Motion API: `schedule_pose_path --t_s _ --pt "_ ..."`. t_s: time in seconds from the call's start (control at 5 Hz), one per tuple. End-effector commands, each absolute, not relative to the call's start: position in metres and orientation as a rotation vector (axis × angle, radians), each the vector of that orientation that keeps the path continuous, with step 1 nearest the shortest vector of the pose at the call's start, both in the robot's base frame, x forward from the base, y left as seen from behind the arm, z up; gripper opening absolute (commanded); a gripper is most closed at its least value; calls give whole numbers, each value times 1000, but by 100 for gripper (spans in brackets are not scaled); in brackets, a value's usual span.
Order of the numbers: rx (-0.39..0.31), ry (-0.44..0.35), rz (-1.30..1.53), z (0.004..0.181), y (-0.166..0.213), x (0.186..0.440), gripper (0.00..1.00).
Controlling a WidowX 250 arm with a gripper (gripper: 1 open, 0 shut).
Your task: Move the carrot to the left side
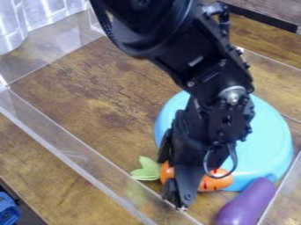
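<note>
The table (88, 97) carries everything here, and its wooden surface runs from the near edge, with its clear wall (84, 151), back towards the far corner. The robot arm (177, 39) comes in over the far edge and reaches down to the near right part of the table.

Next in size is the blue plate (273, 136), by the right edge of the table, partly hidden behind the arm. The purple toy (245, 204) lies near the near right corner, beside the carrot's orange end.

The tool (186, 180) is down at the carrot (216, 183), with dark finger parts across the toy's middle. The carrot lies along the near edge, towards the right, its leafy top (147, 170) pointing left and its orange body showing on the right of the fingers. How wide the fingers stand, and whether they grip the toy, I cannot tell, since the tool hides the contact.

The step in hand looks to be the grasp; the carrying is still to do. The next move calls for making sure the fingers close firmly on the body, then a straight lift, clear of the plate and the near wall, before going across to the left edge. Rising on a poor grip could let the smooth toy slip out or roll against the purple one.
</note>
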State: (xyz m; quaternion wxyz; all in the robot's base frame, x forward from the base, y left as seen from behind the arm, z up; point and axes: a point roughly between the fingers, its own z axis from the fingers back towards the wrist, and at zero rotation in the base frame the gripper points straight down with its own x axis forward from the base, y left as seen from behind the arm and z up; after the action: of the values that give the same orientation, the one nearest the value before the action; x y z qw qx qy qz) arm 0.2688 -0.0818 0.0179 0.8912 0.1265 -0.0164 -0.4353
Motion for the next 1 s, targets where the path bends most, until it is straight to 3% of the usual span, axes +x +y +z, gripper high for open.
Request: schedule_pose_path --t_s 0.0,0.8 --pt "259 103 -903 -9 -56 254 0" --pt "277 126 -907 0 -49 254 0"
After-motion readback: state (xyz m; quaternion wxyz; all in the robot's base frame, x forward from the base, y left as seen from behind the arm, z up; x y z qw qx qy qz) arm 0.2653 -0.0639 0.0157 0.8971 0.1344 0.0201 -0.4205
